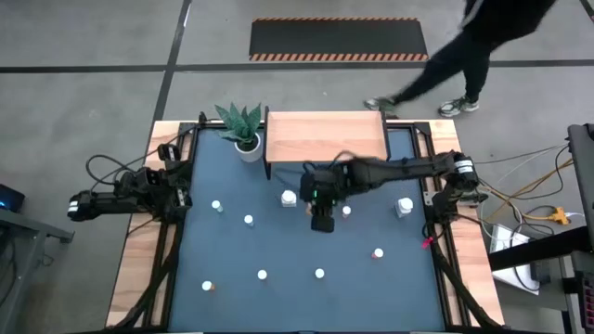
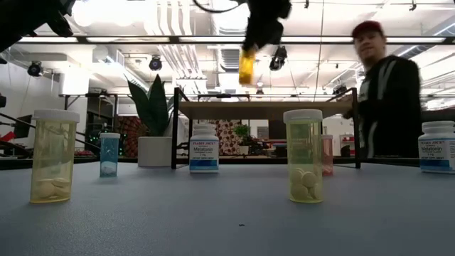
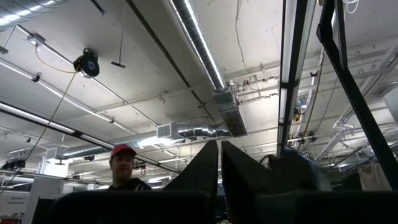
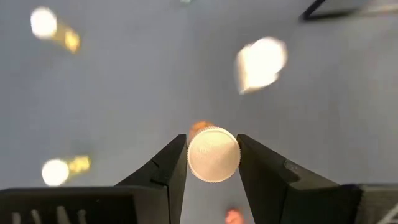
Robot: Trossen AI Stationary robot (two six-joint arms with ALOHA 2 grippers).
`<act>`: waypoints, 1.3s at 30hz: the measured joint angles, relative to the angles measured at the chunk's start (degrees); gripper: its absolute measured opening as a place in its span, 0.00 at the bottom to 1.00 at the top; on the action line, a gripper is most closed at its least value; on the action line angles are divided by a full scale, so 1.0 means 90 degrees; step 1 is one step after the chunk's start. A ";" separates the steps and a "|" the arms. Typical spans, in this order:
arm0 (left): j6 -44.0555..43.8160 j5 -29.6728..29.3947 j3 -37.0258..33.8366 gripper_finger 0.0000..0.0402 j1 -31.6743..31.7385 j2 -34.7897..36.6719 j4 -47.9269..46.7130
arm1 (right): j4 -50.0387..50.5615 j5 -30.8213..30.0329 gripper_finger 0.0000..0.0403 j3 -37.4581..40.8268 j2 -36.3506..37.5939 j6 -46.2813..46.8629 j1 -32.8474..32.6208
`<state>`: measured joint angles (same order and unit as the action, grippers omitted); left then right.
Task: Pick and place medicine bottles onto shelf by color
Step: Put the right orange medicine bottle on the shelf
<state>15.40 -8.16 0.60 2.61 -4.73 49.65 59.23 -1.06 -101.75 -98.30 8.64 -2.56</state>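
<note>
Nearest the low camera on the dark blue tabletop [image 2: 227,220] stand two translucent yellow pill bottles with white caps — one at the left [image 2: 53,156] with pale tablets piled at its bottom, one right of centre [image 2: 304,155] with round tablets stacked about halfway up. Behind the left one is a small blue bottle [image 2: 109,153]. Farther back stand a white labelled bottle [image 2: 204,149] in front of the shelf, a pink-red bottle [image 2: 326,155] partly hidden behind the right yellow one, and another white labelled bottle [image 2: 437,146] at the right edge.

The right gripper [image 4: 212,163] hangs in the air above the table's middle, its two dark fingers clamped on a white-capped orange-yellow bottle [image 4: 213,154] — lifted clear of the table, just in front of the light-wood shelf on black legs [image 1: 326,135].

The left gripper [image 3: 219,180] rests at the table's left edge, fingers pressed together, pointing at the ceiling.

A green plant in a white pot [image 1: 243,129] stands beside the shelf. Beyond the table, a person [image 2: 387,99] walks past.
</note>
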 joint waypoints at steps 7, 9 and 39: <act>0.0000 0.0000 0.0000 0.01 0.0000 0.0000 0.0000 | 0.0253 0.0085 0.31 -0.0941 -0.0009 -0.0289 0.1019; 0.0000 -0.0001 0.0000 0.01 0.0000 0.0000 0.0001 | 0.0244 0.0453 0.31 -0.1130 -0.0087 -0.0426 0.1303; -0.0002 -0.0005 -0.0002 0.01 -0.0002 0.0000 -0.0002 | 0.1699 -0.0234 0.31 -0.2616 -0.1423 -0.1131 0.2248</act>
<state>15.38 -8.21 0.58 2.59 -4.73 49.63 74.52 -3.16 -125.29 -111.11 -1.54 17.67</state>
